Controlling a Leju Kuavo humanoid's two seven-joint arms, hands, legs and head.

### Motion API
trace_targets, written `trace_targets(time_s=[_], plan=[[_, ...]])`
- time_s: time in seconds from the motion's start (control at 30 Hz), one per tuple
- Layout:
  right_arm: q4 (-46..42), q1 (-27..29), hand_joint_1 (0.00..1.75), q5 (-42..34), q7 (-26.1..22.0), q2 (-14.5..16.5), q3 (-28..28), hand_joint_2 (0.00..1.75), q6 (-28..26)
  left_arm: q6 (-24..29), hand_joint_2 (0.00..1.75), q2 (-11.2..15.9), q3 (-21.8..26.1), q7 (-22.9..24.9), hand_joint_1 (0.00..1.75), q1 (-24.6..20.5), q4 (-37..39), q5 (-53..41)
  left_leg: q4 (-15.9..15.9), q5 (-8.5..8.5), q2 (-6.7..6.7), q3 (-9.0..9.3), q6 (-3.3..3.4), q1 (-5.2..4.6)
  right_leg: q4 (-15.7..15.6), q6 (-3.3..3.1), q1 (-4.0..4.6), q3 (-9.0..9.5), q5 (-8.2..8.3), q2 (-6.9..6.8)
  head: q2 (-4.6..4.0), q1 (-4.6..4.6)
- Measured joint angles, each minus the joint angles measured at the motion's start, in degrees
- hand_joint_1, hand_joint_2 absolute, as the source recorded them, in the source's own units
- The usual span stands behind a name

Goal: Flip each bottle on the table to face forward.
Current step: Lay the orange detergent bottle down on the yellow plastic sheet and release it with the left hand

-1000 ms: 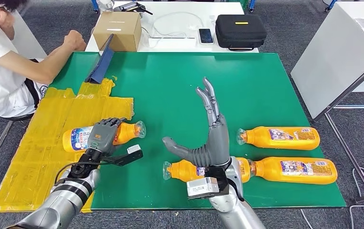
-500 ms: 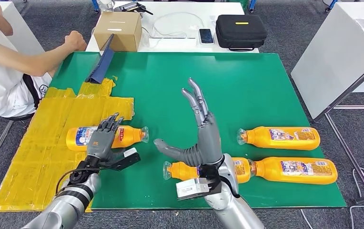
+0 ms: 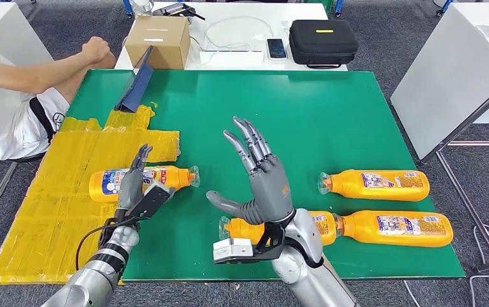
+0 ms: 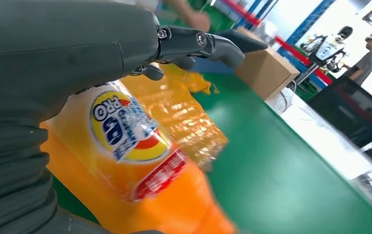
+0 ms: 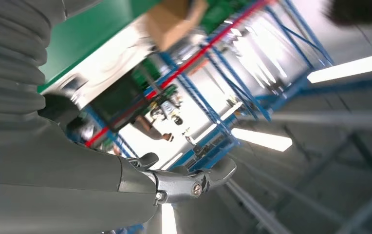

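our left hand (image 3: 134, 185) held above the left bottle (image 3: 165, 178), fingers straight, gripping nothing, our right hand (image 3: 264, 182) raised, fingers spread wide, over the near bottle (image 3: 245, 228)

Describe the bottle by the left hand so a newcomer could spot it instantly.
On the green table, look to the yellow taped patch along its left side. The orange bottle lies there beside the left hand, alone, showing a blue and white label, while the other three cluster on the right.
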Motion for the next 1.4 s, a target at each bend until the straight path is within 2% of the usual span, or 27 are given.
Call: trace_targets(time_s=[0.1,0.23,0.33,0.47,0.6,0.73,0.9,1.13,1.4], plan=[[1.4,0.7,0.00,3.4,1.3,-1.1,-0.2,1.75,0.8,-3.7,1.75,-0.1,-3.5,0.2,0.00,5.1,-10.4,4.5,0.0,-0.02,-0.03,-0.03,0.00,-0.01,0.0,0.00,-0.01,-0.02,-0.01,-0.01,0.00,0.00],[3.0,1.5,0.00,5.2,1.9,-2.2,-0.4,1.75,1.8,-5.2,1.75,-0.3,-7.0,1.0,0.00,10.0,-21.6,5.5,0.0,-0.05,-0.04,-0.07,0.00,-0.03,0.0,0.01,-0.02,-0.05,-0.02,-0.01,0.00,0.00],[3.7,1.6,0.00,5.7,2.0,-2.8,-0.5,1.75,2.4,-5.4,1.75,-0.3,-8.3,0.9,0.00,11.7,-26.1,5.9,0.0,-0.05,-0.03,-0.07,-0.01,-0.02,0.0,0.00,-0.01,-0.06,-0.02,-0.01,0.00,-0.01],[4.5,1.9,0.00,6.5,1.7,-3.7,-0.4,1.75,5.9,-5.4,1.75,-0.3,-9.4,0.3,0.00,13.8,-31.2,6.8,0.0,-0.04,-0.02,-0.05,-0.01,-0.01,0.0,0.00,0.00,-0.06,-0.01,-0.01,-0.01,-0.01],[4.8,3.3,0.00,7.6,0.7,-6.0,-0.2,1.75,8.6,-3.9,1.75,-0.3,-10.7,1.1,0.00,17.0,-37.8,5.8,0.0,-0.05,-0.03,-0.06,0.00,-0.02,0.0,0.01,-0.02,-0.05,-0.02,-0.01,-0.01,-0.01],[5.4,5.0,0.00,9.9,2.1,-8.9,-0.4,1.75,10.2,-2.7,1.75,-0.5,-13.3,2.1,0.00,20.6,-44.6,5.4,0.0,-0.13,-0.04,-0.09,0.01,-0.09,0.0,0.03,-0.05,-0.07,-0.04,-0.01,-0.01,-0.01],[7.7,5.6,0.00,10.9,2.4,-11.1,-0.8,1.75,12.7,-2.5,1.75,-0.5,-16.3,3.4,0.00,22.3,-48.4,6.7,0.0,-0.15,-0.04,-0.08,0.00,-0.10,-0.1,0.03,-0.04,-0.07,-0.04,-0.01,-0.01,-0.01],[9.5,5.7,0.00,11.0,2.7,-12.2,-0.8,1.75,13.8,-3.4,1.75,-0.5,-17.8,3.6,0.00,22.7,-49.8,8.2,0.0,-0.13,-0.02,-0.04,0.00,-0.08,0.0,0.03,-0.03,-0.05,-0.02,0.00,-0.01,-0.01],[11.9,5.7,0.00,13.9,7.5,-13.4,-1.6,1.75,15.0,-6.0,1.75,-0.5,-18.4,3.8,0.00,23.4,-51.1,11.7,0.0,-0.14,-0.03,-0.06,0.00,-0.09,-0.1,0.03,-0.04,-0.05,-0.03,-0.01,-0.01,-0.01]])
